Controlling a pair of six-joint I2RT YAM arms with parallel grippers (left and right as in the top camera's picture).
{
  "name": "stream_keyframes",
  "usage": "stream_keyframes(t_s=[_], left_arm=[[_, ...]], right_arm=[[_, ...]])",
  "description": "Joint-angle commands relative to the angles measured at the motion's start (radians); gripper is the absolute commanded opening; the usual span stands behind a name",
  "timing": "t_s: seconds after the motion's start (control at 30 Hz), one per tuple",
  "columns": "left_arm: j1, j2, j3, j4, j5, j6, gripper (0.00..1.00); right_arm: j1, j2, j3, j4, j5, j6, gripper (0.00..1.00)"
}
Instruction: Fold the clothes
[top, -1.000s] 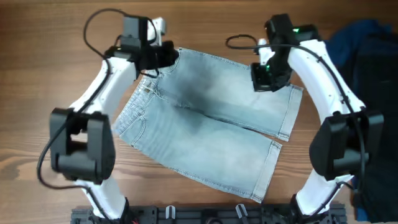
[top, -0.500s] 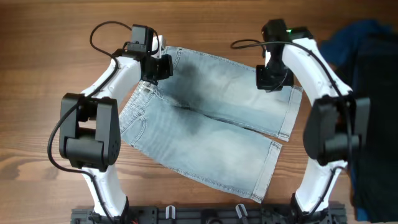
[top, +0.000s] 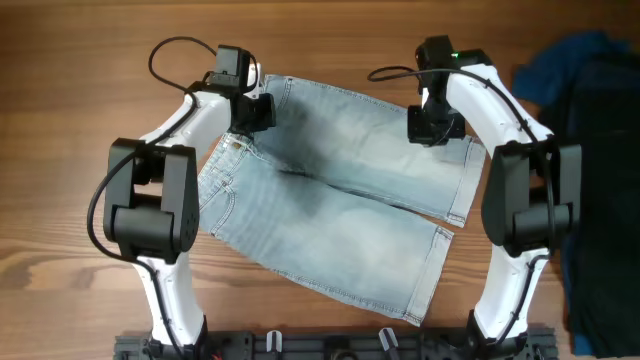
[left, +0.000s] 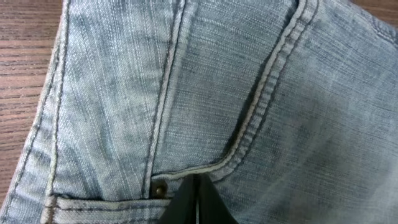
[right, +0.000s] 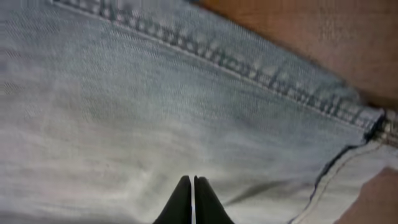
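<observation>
Denim shorts spread flat on table; left jaws closed; right jaws closed, both over denim.

1. One pair of light blue denim shorts, spread over the middle of the tabletop.
2. Two claws: left claw, right claw.
3. One heap of dark blue garments at the tabletop's right edge; the number of pieces in it cannot be told.
</observation>
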Motion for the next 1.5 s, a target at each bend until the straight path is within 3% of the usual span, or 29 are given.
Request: stream_keyframes(t_s=[0.0, 0.07, 0.4, 0.5, 0.8, 0.97, 1.13, 1.27, 1.37, 1.47], left_arm=[[0.003, 0.060, 0.001, 0.009, -0.136, 0.021, 0.04], [0.010, 0.060, 0.001, 0.010, -0.192, 0.022, 0.04], [0.082, 0.060, 0.001, -0.013, -0.196, 0.017, 0.05], [0.124, 0.060, 0.001, -0.018, -0.219, -0.052, 0.05], [0.218, 0.060, 0.001, -0.021, -0.210, -0.195, 0.05], [0.218, 0.060, 0.001, 0.026, -0.134, -0.197, 0.10], [0.218, 0.060, 0.001, 0.085, -0.135, -0.196, 0.15], [0.218, 0.036, 0.087, 0.103, -0.134, -0.196, 0.23], [0.218, -0.019, 0.224, 0.029, -0.095, -0.196, 0.27], [0.218, -0.068, 0.333, -0.100, -0.088, -0.196, 0.29]], right_arm=[[-0.002, 0.024, -0.010, 0.037, 0.022, 0.018, 0.04], [-0.002, 0.031, -0.010, 0.068, 0.032, 0.019, 0.04], [-0.002, 0.150, -0.009, 0.116, 0.036, 0.022, 0.04], [-0.002, 0.160, -0.009, 0.193, 0.036, 0.022, 0.04], [-0.002, 0.164, -0.009, 0.465, -0.132, -0.007, 0.04], [-0.001, 0.164, -0.008, 0.710, -0.269, -0.008, 0.04], [-0.001, 0.163, 0.004, 0.937, -0.285, -0.012, 0.08], [-0.002, 0.111, 0.078, 0.920, -0.285, -0.012, 0.12], [-0.001, 0.000, 0.113, 0.763, -0.285, -0.010, 0.15], [-0.001, -0.106, 0.119, 0.492, -0.285, -0.011, 0.15]])
